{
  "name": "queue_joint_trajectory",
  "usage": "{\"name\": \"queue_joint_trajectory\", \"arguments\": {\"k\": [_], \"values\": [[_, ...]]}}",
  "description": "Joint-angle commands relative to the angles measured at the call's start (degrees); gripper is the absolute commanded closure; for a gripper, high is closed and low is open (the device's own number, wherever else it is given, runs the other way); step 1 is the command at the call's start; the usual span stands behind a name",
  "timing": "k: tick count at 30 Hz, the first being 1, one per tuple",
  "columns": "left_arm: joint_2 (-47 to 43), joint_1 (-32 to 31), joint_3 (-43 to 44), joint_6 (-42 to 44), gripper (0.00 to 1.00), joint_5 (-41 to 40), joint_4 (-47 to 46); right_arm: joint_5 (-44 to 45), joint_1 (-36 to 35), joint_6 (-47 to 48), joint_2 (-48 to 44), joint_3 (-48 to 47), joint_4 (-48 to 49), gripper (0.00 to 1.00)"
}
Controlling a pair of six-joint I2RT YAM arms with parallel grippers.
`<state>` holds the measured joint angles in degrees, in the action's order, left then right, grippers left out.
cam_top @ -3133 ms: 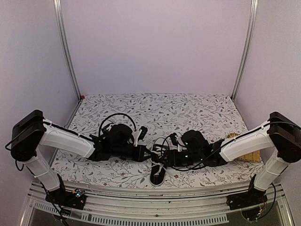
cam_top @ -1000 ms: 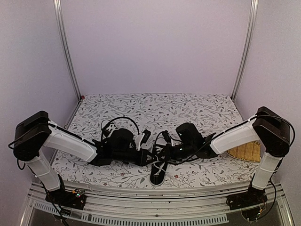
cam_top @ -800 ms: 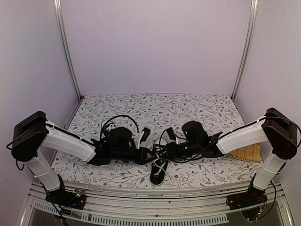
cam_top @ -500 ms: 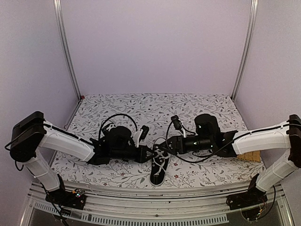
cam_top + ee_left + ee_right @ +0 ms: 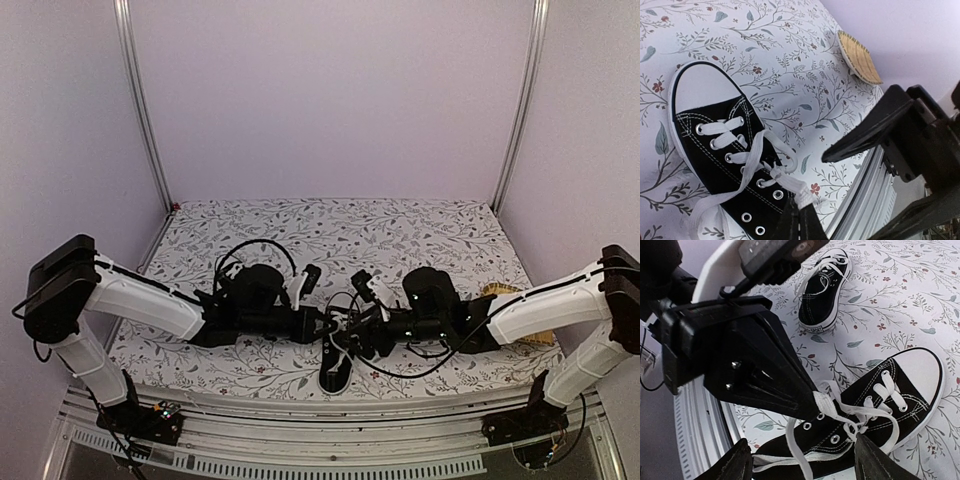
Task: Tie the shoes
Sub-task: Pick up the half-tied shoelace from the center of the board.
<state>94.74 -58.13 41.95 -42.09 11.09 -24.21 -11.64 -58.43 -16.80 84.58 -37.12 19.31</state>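
Low over a floral-print tablecloth (image 5: 400, 230), the left gripper (image 5: 799, 220) is clamped tight on the white lace (image 5: 790, 182) of a small black canvas sneaker with a white toe cap (image 5: 335, 368), which lies at the front centre of the table. The right gripper (image 5: 805, 462) hovers just above the same shoe, fingers spread wide and holding nothing. A second matching sneaker (image 5: 824, 287) lies apart, beyond the left arm.

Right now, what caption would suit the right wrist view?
Left end effector pinches a white lace over one black sneaker; its twin lies farther off.
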Motion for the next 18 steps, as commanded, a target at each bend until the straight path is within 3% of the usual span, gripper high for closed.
{"name": "queue_joint_trajectory", "arguments": {"k": [1,8,18], "values": [[1.06,-0.19,2.02,0.29,1.0,0.68,1.45,4.44,-0.88,7.47,3.72,-2.9,0.87,0.28],[1.36,-0.15,2.64,0.43,1.0,0.9,1.87,6.37,-1.96,12.34,7.25,-4.97,1.81,0.2],[1.59,0.15,2.78,0.5,1.0,0.69,2.15,12.02,-4.49,15.01,11.05,-7.86,1.61,0.2]]}}
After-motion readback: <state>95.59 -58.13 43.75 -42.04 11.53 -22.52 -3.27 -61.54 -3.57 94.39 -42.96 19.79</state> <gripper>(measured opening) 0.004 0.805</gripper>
